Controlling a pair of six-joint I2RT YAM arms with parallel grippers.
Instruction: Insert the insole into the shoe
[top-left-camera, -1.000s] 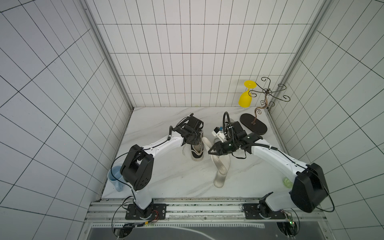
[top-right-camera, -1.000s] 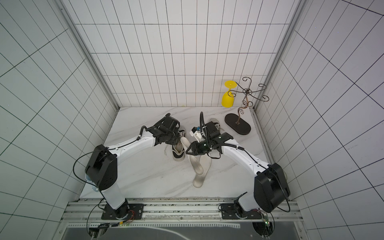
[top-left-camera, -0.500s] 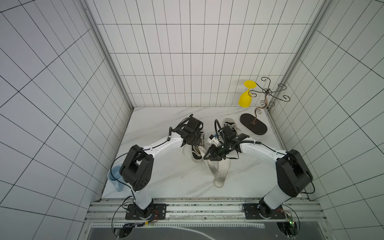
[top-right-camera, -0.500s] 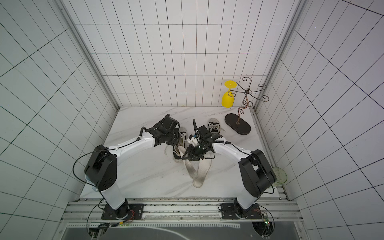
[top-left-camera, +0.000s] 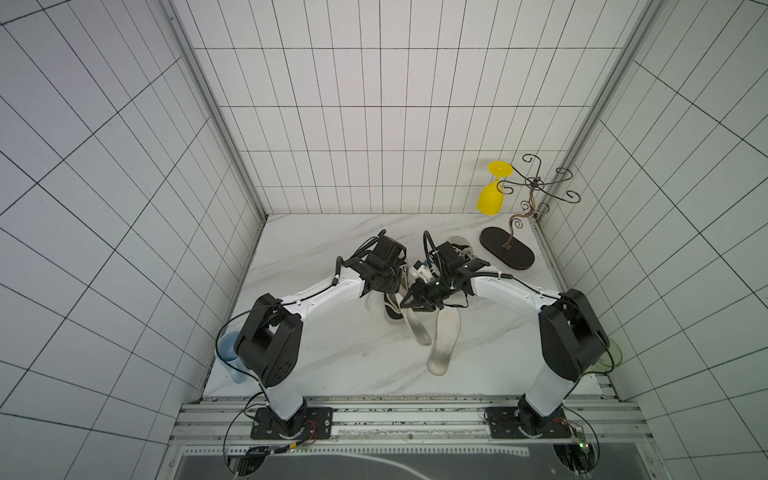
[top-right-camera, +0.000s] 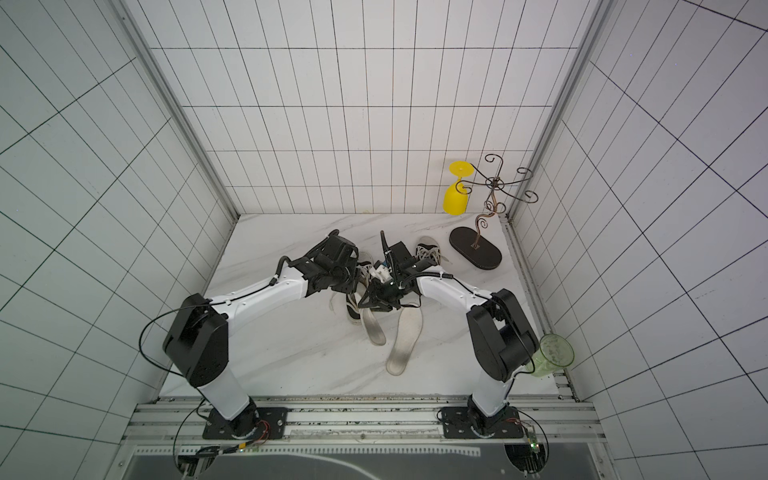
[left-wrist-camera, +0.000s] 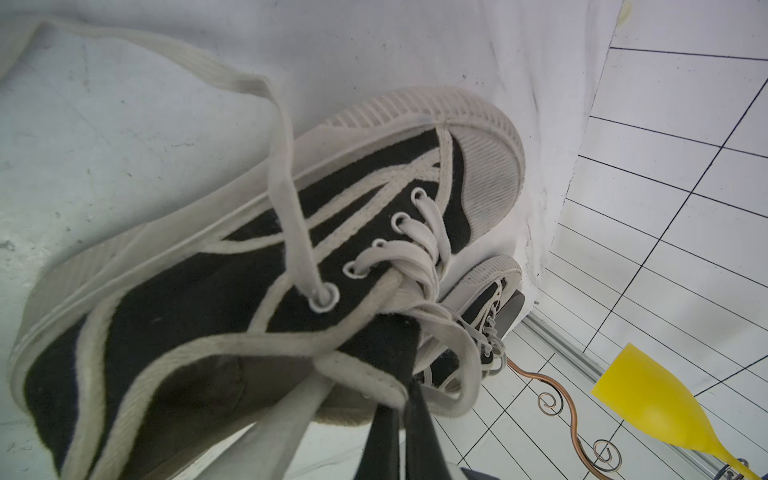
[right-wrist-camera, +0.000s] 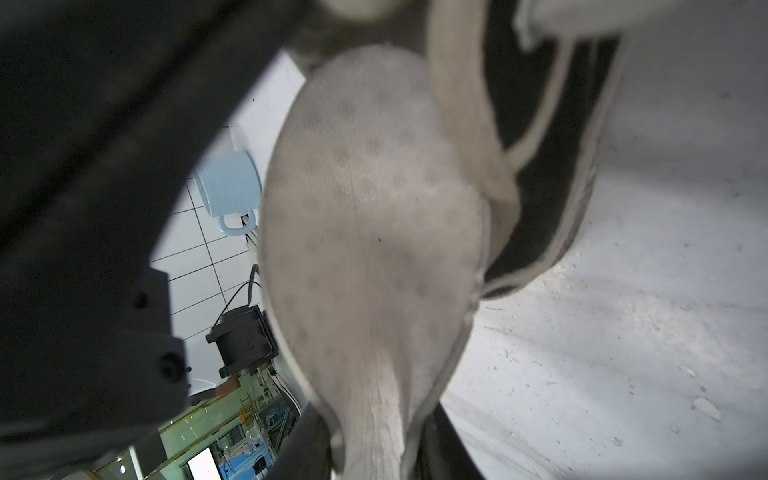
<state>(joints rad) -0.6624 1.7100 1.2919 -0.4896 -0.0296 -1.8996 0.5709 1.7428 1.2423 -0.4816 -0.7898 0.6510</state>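
step: feed insole (right-wrist-camera: 374, 228) into shoe (left-wrist-camera: 187, 299) | left end effector (left-wrist-camera: 405, 415): clamped shut on shoe's opening edge | right end effector (top-left-camera: 415, 303): nipping insole end, insole at heel opening | tip: angle leading end down, slide flat, keep opening spread

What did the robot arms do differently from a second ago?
The right gripper, clamped on the insole, swung inward toward the shoe. The left gripper kept pinching the shoe's opening, and the spare insole stayed flat on the table.
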